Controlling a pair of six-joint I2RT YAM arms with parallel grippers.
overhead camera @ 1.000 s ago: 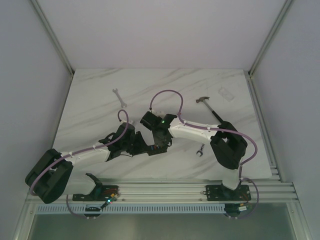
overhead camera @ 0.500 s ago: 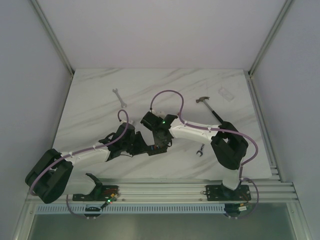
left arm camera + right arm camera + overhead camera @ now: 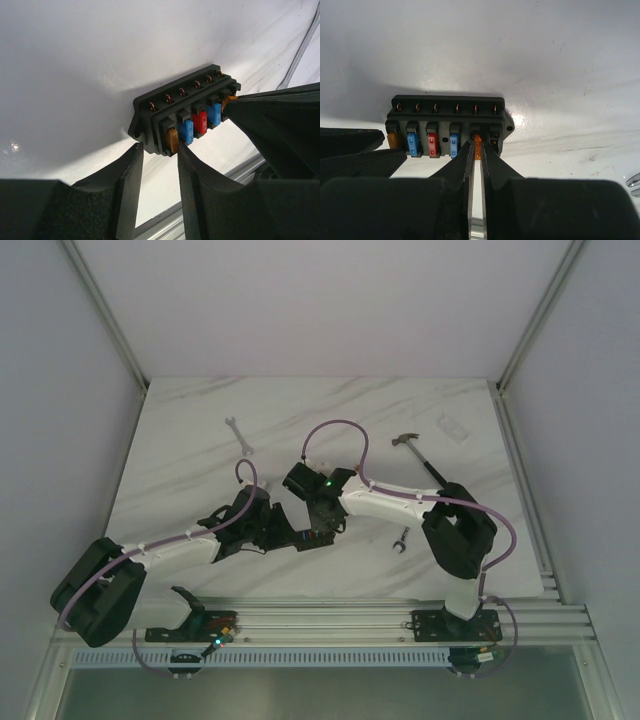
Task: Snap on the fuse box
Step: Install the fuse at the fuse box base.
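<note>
The fuse box [image 3: 185, 117] is a black block with orange, blue and red fuses in a row, lying on the white table. In the top view it [image 3: 311, 537] sits between the two arms near the front middle. My left gripper [image 3: 160, 150] is part open over the box's end, one fingertip on the flange and the other against the end orange fuse. My right gripper [image 3: 478, 146] is shut on a small orange fuse [image 3: 478, 142] that sits in the fifth slot of the fuse box [image 3: 445, 120]. The slot beside it looks empty.
A wrench [image 3: 238, 435] lies at the back left and a hammer [image 3: 420, 452] at the back right. A small clear plastic piece [image 3: 453, 428] is near the far right edge. A short wrench [image 3: 400, 539] lies right of the grippers. The aluminium rail [image 3: 330, 620] runs along the front.
</note>
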